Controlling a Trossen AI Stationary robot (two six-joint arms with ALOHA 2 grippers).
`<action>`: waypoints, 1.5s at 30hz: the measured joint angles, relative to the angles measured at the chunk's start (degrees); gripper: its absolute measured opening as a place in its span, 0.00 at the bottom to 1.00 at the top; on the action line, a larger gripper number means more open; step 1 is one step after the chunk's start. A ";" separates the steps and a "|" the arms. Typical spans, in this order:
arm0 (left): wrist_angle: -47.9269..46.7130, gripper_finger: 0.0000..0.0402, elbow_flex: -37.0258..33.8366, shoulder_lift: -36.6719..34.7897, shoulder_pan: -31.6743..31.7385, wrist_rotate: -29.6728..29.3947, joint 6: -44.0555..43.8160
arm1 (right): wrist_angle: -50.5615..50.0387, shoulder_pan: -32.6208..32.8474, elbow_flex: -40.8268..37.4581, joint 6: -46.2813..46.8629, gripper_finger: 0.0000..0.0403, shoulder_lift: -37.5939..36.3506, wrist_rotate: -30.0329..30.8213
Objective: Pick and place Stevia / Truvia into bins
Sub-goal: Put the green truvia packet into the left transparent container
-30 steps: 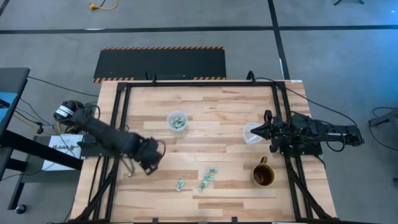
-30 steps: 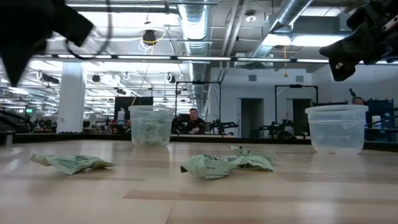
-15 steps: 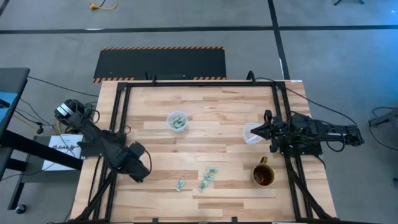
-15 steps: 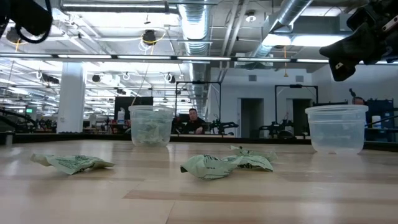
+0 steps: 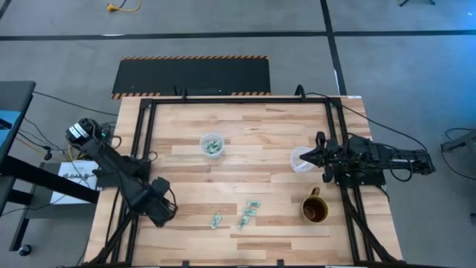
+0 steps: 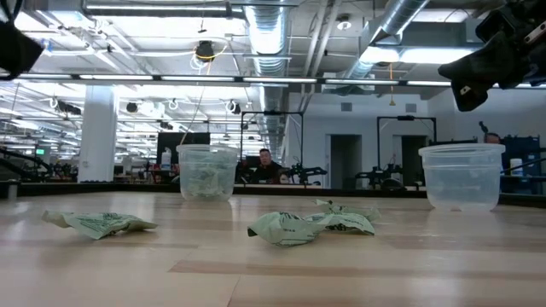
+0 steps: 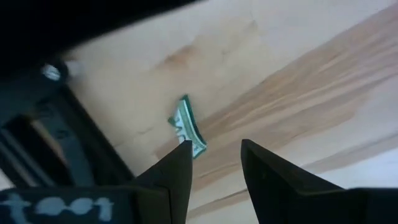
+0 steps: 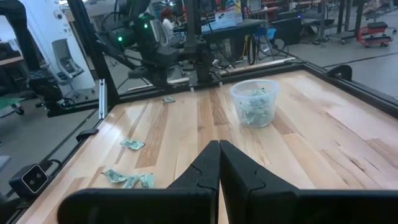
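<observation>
**Left pincer at the surface's left edge, one sachet just ahead of it**

High view, clock directions taken from the middle of the wooden surface [image 5: 245, 167]. The left pincer [image 5: 160, 212] sits at about 8 o'clock, over the wood just inside the dark frame rail [image 5: 132, 186] that runs along the left edge. Its fingers [image 7: 177, 174] stand apart with nothing between them. In the left wrist view one green-and-white sachet [image 7: 188, 126] lies flat on the wood just beyond the fingertips, near the rail, not touching either finger. Print on it is too small to read.

The right pincer [image 5: 317, 156] hangs at about 3 o'clock beside the right rail, its fingers [image 8: 219, 163] pressed together and holding nothing. It is just beside the empty clear bin [image 5: 301, 159]. A brown mug [image 5: 314, 209] stands at about 4 o'clock, near the right rail.

The second clear bin [image 5: 213, 144] stands at about 11 o'clock and already contains sachets. A loose cluster of sachets [image 5: 249, 212] lies at about 6 o'clock, with a single one [image 5: 216, 220] a little left of it, between the cluster and the left pincer.

The middle of the surface between the two bins is open wood, as is the far strip toward 12 o'clock. Beyond that edge a black mat with striped borders [image 5: 192, 76] lies on the floor. In the low view a person [image 6: 266, 165] sits in the room behind the surface.
</observation>
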 joint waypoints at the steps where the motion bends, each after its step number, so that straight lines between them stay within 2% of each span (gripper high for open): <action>1: 1.80 0.32 -1.06 0.00 -0.23 0.03 -0.60 | 0.00 -0.01 0.00 0.00 0.00 0.00 0.00; 10: 14.25 0.32 -8.64 0.00 -2.77 0.66 -6.43 | -0.18 -0.02 0.00 0.00 0.00 -0.01 0.00; 14: 13.82 0.32 -10.26 0.01 -3.36 2.59 -8.91 | -0.17 -0.02 -0.02 0.00 0.00 0.01 0.00; 22: 13.75 0.32 -8.35 0.02 -3.35 1.07 -8.85 | -0.17 0.00 0.00 0.00 0.00 0.01 0.00; 28: 7.95 0.32 -7.20 0.09 -3.33 0.87 -10.19 | -0.17 -0.01 -0.02 0.00 0.00 0.00 0.00; 32: 3.89 0.32 -7.30 0.61 -3.33 3.04 -10.38 | -0.17 0.00 -0.02 0.00 0.00 0.01 0.00; 37: 3.76 0.32 -7.32 0.62 -3.33 1.52 -10.28 | -0.17 -0.01 -0.02 0.00 0.00 0.00 0.00; 45: 2.75 0.32 -7.32 4.93 -3.62 3.47 -8.43 | -0.17 -0.01 -0.02 0.00 0.00 0.00 0.00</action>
